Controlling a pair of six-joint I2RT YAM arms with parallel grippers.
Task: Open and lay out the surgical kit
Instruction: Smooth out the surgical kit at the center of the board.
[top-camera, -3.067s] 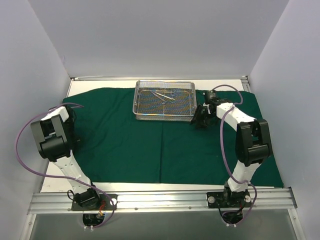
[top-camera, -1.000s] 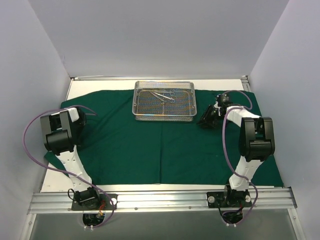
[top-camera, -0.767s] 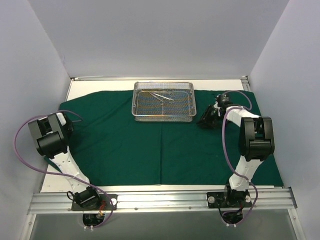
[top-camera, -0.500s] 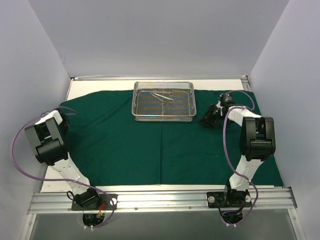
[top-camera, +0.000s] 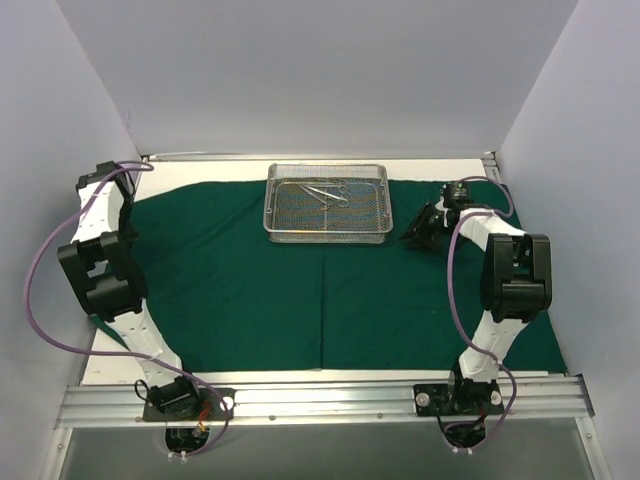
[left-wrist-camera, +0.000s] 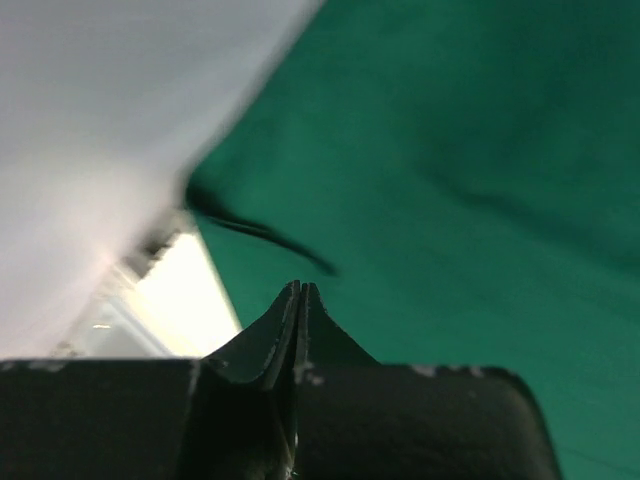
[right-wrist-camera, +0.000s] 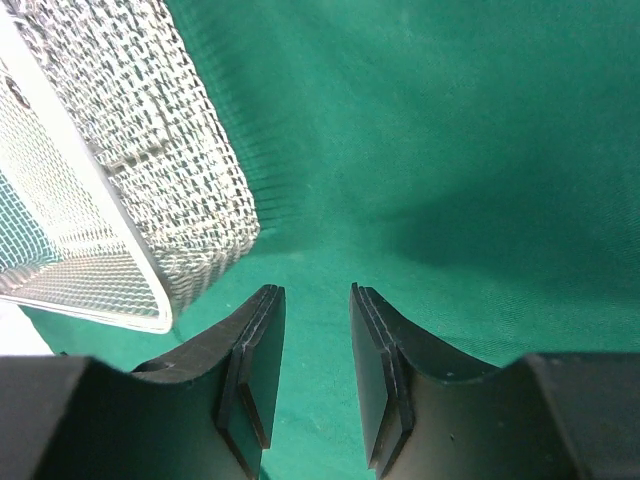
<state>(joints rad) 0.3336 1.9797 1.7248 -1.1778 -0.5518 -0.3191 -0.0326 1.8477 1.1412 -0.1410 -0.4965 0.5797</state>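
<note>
The dark green cloth (top-camera: 250, 280) of the surgical kit lies spread flat over the table. On its far middle stands the silver wire-mesh tray (top-camera: 327, 225), holding slim shiny instruments (top-camera: 325, 190). My right gripper (top-camera: 412, 236) hovers low over the cloth (right-wrist-camera: 450, 130), just right of the tray's near right corner (right-wrist-camera: 150, 180). It (right-wrist-camera: 312, 292) is open with nothing between the fingers. My left gripper (top-camera: 127, 222) is raised above the cloth's far left edge. In the left wrist view it (left-wrist-camera: 300, 285) is shut, with nothing seen in it, over blurred cloth (left-wrist-camera: 480, 150).
Bare white table (top-camera: 200, 170) shows behind the cloth and along its left edge (left-wrist-camera: 190, 290). White walls enclose the left, back and right. An aluminium rail (top-camera: 320, 400) with both arm bases runs along the front. Purple cables loop off each arm.
My left arm swung from over the cloth's left part out and up to the far left corner, and the cloth's left edge shifted. The right gripper drifted slightly right, away from the tray.
</note>
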